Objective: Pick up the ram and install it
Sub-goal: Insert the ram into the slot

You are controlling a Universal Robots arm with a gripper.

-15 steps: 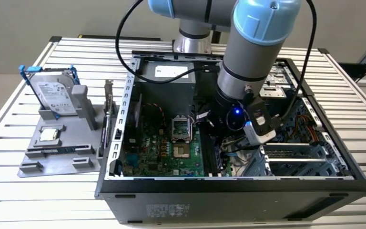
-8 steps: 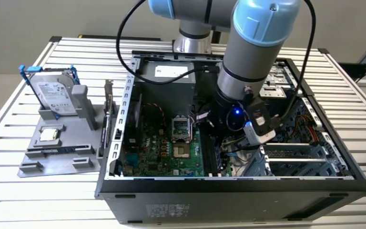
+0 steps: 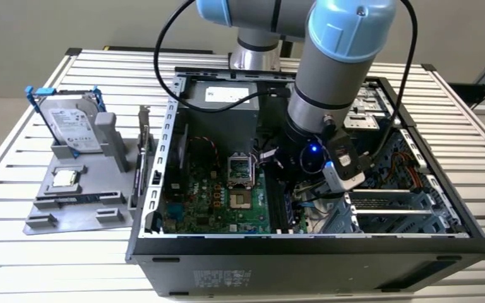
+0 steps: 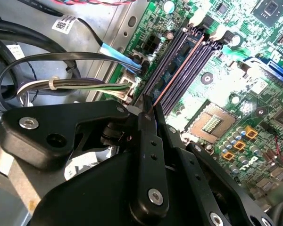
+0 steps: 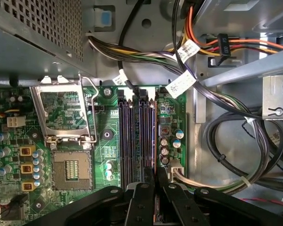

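The ram (image 4: 179, 70) shows edge-on as a thin copper-coloured line running between the fingertips along the black motherboard slots (image 4: 191, 59). In the first wrist view the ram (image 5: 154, 136) lines up with the outermost slot, beside the other slots (image 5: 132, 136). My gripper (image 4: 149, 109) is shut on the ram's middle, its black fingers (image 5: 144, 197) pressed close together. I cannot tell whether the stick is seated or just above the slot. In the exterior view the gripper (image 3: 297, 192) is deep inside the open computer case (image 3: 310, 243), over the green motherboard (image 3: 209, 202).
A CPU socket (image 5: 70, 169) with its raised metal load plate (image 5: 66, 110) lies beside the slots. Cable bundles (image 5: 217, 117) crowd the other side, and the power supply (image 5: 37, 28) sits beyond. Outside the case, a grey fixture (image 3: 83, 214) holds a silver hard drive (image 3: 74, 126).
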